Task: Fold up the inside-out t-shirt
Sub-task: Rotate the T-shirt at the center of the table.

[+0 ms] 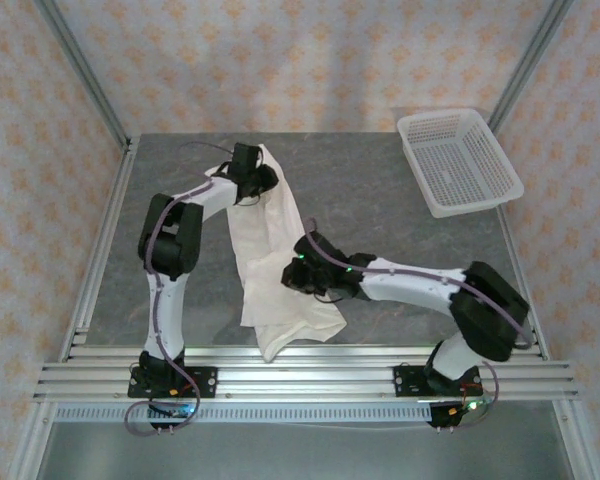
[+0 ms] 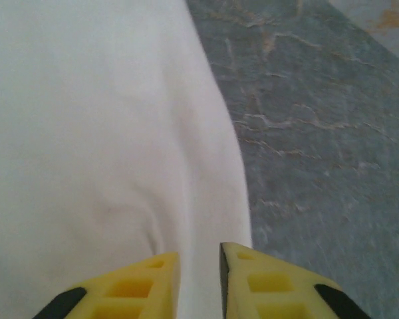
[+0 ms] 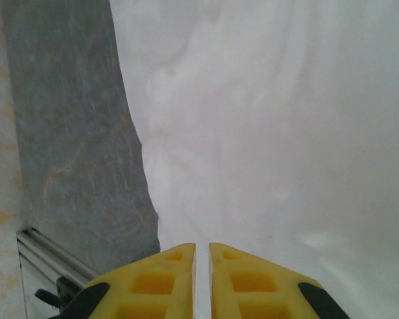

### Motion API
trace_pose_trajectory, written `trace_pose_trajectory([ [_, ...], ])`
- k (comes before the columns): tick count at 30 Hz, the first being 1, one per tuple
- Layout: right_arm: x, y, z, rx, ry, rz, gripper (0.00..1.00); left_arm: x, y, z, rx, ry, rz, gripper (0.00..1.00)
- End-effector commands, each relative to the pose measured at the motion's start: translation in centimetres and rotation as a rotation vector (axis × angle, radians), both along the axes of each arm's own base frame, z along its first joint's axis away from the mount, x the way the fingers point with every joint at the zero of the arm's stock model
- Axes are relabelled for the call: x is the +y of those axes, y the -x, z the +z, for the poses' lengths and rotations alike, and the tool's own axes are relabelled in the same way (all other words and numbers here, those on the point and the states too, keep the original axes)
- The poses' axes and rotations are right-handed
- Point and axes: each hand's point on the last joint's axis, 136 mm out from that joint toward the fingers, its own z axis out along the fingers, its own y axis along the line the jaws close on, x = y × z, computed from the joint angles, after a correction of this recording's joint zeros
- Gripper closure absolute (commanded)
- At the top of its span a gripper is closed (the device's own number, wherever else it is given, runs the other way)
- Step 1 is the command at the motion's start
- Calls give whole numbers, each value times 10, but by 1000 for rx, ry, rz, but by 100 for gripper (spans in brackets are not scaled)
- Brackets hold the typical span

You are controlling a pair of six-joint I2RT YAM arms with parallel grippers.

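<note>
One inside-out t-shirt (image 1: 265, 235), white, lies on the table (image 1: 400, 270) left of its middle. It is gathered into a long narrow band running from the table's far part to its near rail, the near end wider and uneven. One mesh basket (image 1: 412, 150) sits at the table's far right corner, well apart from the cloth. Left gripper (image 2: 199, 256): over the band's end at the table's far part, fingers a narrow slit apart above cloth; whether they pinch it cannot be told. Right gripper (image 3: 202, 247): at the band's right edge near the table's middle, fingers likewise almost together, grip unclear. Progress, as judged: lengthwise narrowing largely done, crosswise folds not yet made, near end wants squaring.
</note>
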Motion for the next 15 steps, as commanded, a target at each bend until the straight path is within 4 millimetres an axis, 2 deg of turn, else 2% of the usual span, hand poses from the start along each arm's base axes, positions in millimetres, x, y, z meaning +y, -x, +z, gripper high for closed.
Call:
trace_pose_trajectory([
  [1,-48,-6,-16,-48,181,-47,88,54,7,64,-62,-174,104,96],
  [2,-50,-3,-17,-44,191,-34,88,72,9,61,-28,-218,143,100],
  [4,-47,2,-20,-24,173,-13,90,100,9,48,34,-253,208,100],
  [7,-42,8,-29,12,139,-6,91,127,3,23,98,-175,282,100],
  [11,-41,13,-39,40,150,1,92,148,-11,-6,143,-120,314,100],
  [15,-40,15,-45,56,176,19,92,144,-28,-29,177,-82,262,100],
])
